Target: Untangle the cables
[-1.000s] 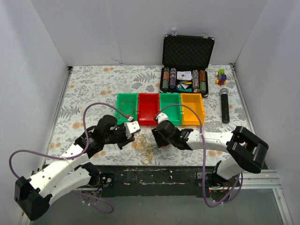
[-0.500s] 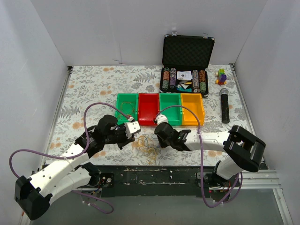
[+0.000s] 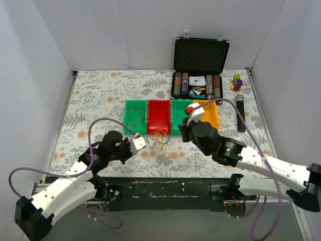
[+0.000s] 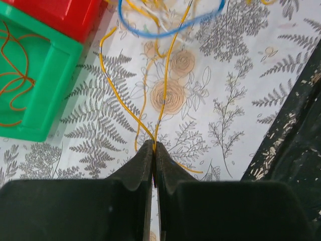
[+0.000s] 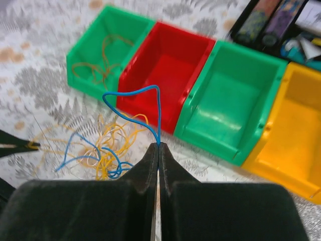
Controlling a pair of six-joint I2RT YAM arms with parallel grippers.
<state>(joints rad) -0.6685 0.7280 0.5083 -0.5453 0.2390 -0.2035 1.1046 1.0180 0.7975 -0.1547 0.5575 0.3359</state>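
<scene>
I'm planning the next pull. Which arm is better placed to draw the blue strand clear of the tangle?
Right. The right gripper is shut on the blue strand, held above the tangle. The left gripper pinches a yellow strand low by the table, so it likely suits anchoring.

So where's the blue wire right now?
In the right wrist view the blue wire is pinched in the right claw, rising from the yellow tangle in front of the red bin.

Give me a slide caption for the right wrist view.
Right pincer pinches a blue strand above the yellow tangle, coloured bins behind.
</scene>
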